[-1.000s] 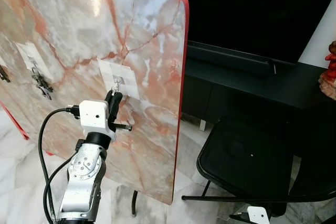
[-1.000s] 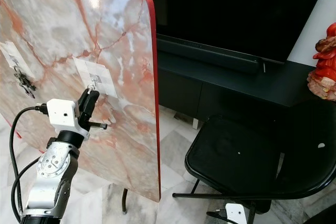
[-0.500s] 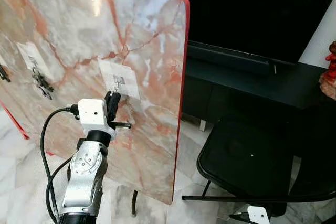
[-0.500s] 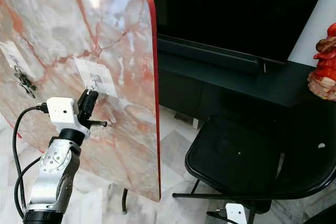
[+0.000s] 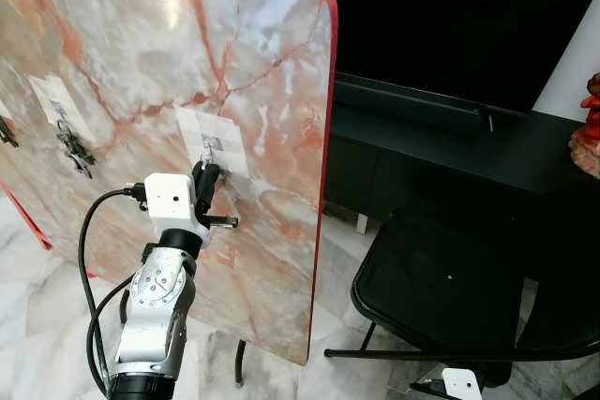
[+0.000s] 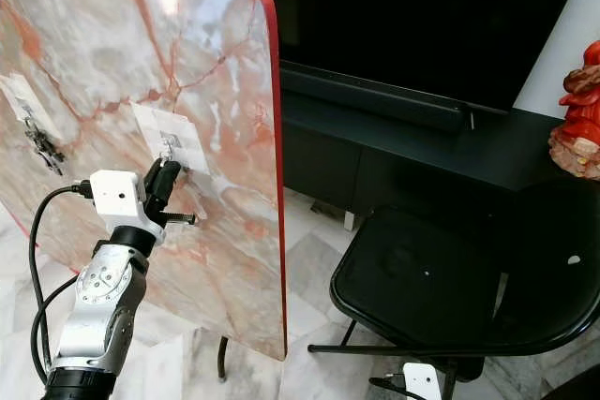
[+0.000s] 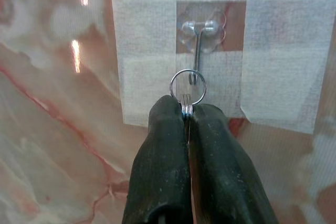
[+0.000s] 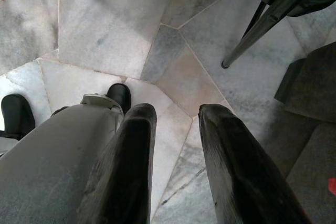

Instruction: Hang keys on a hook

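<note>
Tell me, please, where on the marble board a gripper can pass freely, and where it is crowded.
Free: the bare marble board between the taped hook and the red edge, and above the tape. Crowded: at the hook, where the left gripper pinches the key ring, and near the hung keys.

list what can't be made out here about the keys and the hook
- Keys: left wrist view, hidden behind the shut fingers; the key ring alone shows.
- Ring over the hook tip or merely in front: cannot tell.
- Second bunch: head views, too small to count.
- Ring just above the left gripper's fingertips: too small in head views to make out clearly.
</note>
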